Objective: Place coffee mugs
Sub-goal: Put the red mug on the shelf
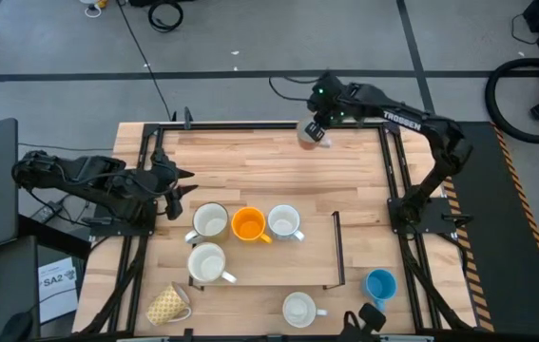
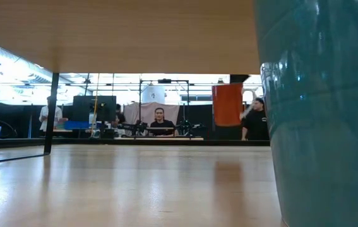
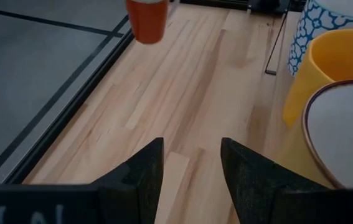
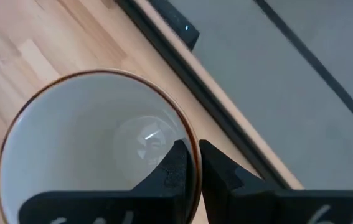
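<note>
High view: right gripper (image 1: 313,132) is pinching the reddish-brown mug's (image 1: 309,135) rim at the table's (image 1: 250,157) far edge, probably lifted. Left gripper (image 1: 180,182) is idling open beside the cream mug (image 1: 209,220).

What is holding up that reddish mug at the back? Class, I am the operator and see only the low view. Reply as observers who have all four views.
Observer: The right gripper is shut on the rim of the reddish-brown mug, one finger inside and one outside.
Operator: And the teal wall filling my right side?
Observer: That is a blue mug, standing upright near the table's near right corner.
Operator: Where is the other arm?
Observer: The left gripper is open and empty at the table's left side, beside a white mug.
</note>
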Robot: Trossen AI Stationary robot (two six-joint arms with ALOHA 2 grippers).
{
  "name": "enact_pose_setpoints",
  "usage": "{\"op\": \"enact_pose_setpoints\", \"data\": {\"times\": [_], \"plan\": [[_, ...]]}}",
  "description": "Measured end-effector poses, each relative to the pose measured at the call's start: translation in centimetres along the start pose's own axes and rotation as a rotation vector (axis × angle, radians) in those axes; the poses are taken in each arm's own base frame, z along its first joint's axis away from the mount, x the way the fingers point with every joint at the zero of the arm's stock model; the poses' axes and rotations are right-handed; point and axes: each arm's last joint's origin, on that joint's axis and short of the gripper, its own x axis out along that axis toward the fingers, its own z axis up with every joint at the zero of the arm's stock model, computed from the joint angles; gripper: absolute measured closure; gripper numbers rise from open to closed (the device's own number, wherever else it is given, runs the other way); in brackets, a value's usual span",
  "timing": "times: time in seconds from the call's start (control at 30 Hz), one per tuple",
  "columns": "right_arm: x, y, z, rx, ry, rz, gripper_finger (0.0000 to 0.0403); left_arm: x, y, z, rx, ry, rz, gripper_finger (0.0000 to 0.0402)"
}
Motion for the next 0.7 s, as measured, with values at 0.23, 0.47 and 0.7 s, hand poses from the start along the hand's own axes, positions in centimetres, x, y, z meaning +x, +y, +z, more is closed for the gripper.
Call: {"op": "enact_pose_setpoints", "data": {"times": [0.23, 0.47, 0.7], "plan": [[-4.7, -0.2, 2.4, -0.004, -0.058, 0.002, 0.0373, 0.0, 0.0, 0.0, 0.000, 0.001, 0.000, 0.0235], [-9.7, 0.8, 3.7, -0.027, -0.101, 0.029, 0.0373, 0.0, 0.0, 0.0, 0.000, 0.001, 0.000, 0.0235], [-13.8, 3.5, 3.2, -0.047, -0.071, 0.093, 0.0373, 0.0, 0.0, 0.0, 0.000, 0.001, 0.000, 0.0235]]}}
